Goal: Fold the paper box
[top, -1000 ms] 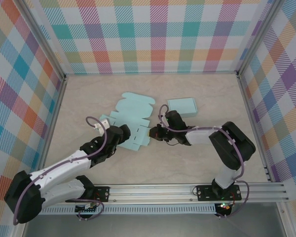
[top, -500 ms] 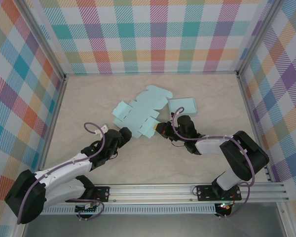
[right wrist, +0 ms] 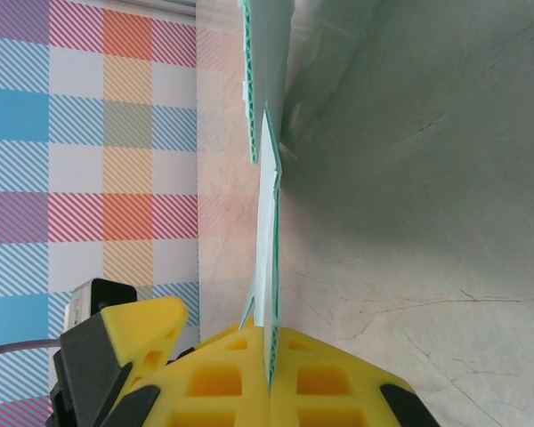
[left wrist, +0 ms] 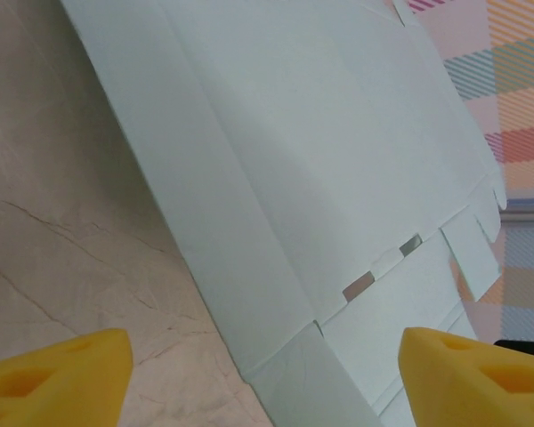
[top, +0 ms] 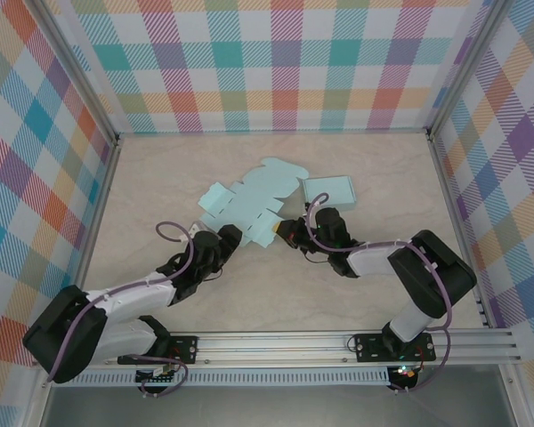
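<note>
Pinching with the right pincer (top: pixel 289 236) (right wrist: pixel 269 345), pads fully together on the thin near edge of the flat paper box (top: pixel 249 205) (right wrist: pixel 269 205), seen edge-on from that wrist. Could lose it from such a narrow bite, if pulled hard or twisted. Could also tear or crease it in a wrong place, being held by one edge only. Standing wide with the left pincer (top: pixel 226 240) (left wrist: pixel 262 369), yellow fingertips (left wrist: pixel 53 365) far apart, with a near corner of the flat paper box (left wrist: pixel 320 160) between them. Not clearly touching it; cannot tell whether lined up with a fold line or beside it. Might close on the small slotted tabs instead of a whole panel, and so bend the wrong part. Might also drag the flat paper box out of the other grip by pushing from the left. Lying near the middle of the bench (top: pixel 383 169), spread open, no wall raised yet, so folding judged hardly begun. Reaching with its far right end close to a small closed box (top: pixel 327 189) of the same colour, toward the far right of the bench; touching or not, hard to say. Could knock that one away when a panel swings up.
</note>
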